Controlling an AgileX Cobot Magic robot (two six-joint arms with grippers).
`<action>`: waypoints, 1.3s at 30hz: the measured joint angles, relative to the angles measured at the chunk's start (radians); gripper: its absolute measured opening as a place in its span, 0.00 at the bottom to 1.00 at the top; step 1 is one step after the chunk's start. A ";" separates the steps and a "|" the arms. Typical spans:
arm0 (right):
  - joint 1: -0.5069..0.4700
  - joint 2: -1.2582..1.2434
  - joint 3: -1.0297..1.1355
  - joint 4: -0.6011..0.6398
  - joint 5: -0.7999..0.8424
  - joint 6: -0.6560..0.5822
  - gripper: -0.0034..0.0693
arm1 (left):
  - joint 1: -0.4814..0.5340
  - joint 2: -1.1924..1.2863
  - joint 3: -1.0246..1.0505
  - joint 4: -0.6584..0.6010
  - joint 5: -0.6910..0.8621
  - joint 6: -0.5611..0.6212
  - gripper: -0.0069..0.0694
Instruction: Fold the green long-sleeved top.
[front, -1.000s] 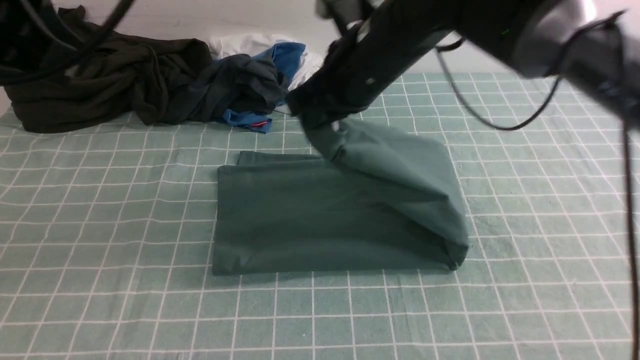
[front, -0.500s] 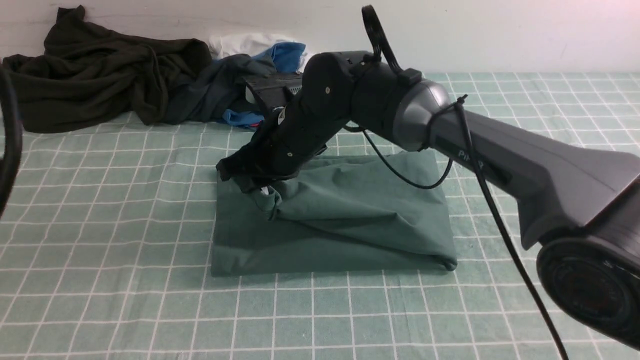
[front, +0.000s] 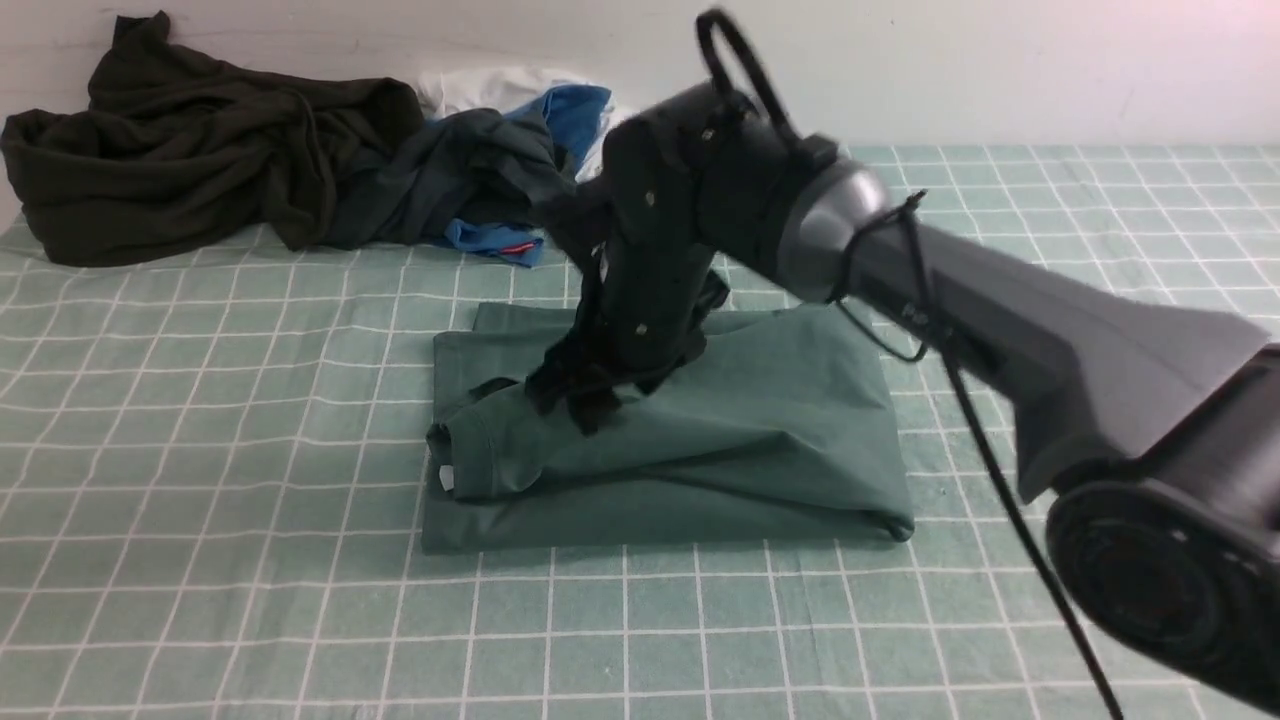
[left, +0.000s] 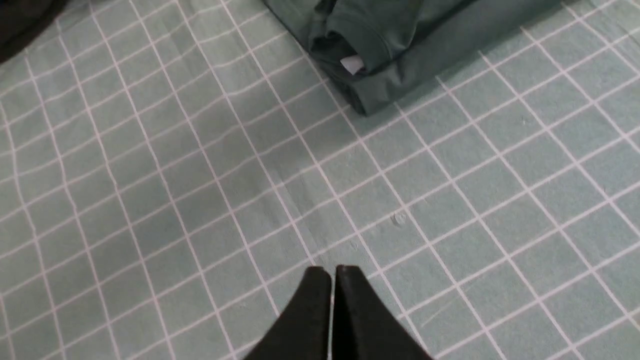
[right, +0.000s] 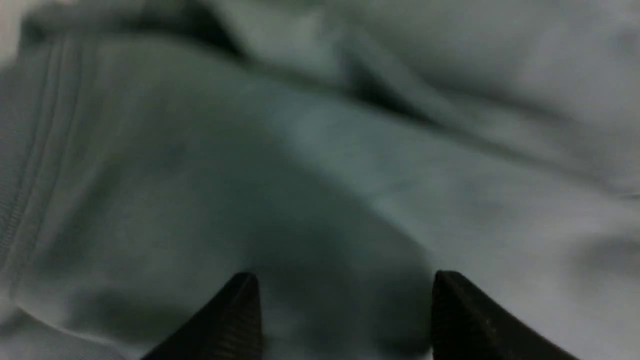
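Green top (front: 730, 440) let go; right pincer (right: 344, 300) now spread.

Green long-sleeved top (front: 750, 450) lies folded in a rumpled rectangle, perhaps a white label (front: 446, 478) showing.

One green top (front: 720, 440) lies on the one checked surface (front: 200, 600), directly under the right pincer (front: 585, 405). One white tag (front: 446, 478) shows at its fold, just beside that pincer. Beyond the pincer four other garments are heaped: one dark olive garment (front: 200, 170), one grey garment (front: 470, 170), one blue garment (front: 575, 110), one white garment (front: 490, 85). Two pincers show in all; the left pincer (left: 327, 272) appears only in its own wrist view.
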 joint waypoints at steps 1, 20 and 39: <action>0.002 0.006 0.001 0.000 0.000 0.000 0.63 | 0.000 -0.001 0.000 0.000 0.000 0.000 0.09; 0.037 -0.471 0.167 -0.067 0.007 -0.041 0.63 | 0.000 -0.586 0.420 0.078 -0.181 -0.258 0.09; 0.037 -1.534 1.214 -0.058 -0.401 -0.041 0.05 | 0.000 -0.636 0.453 0.093 -0.209 -0.268 0.09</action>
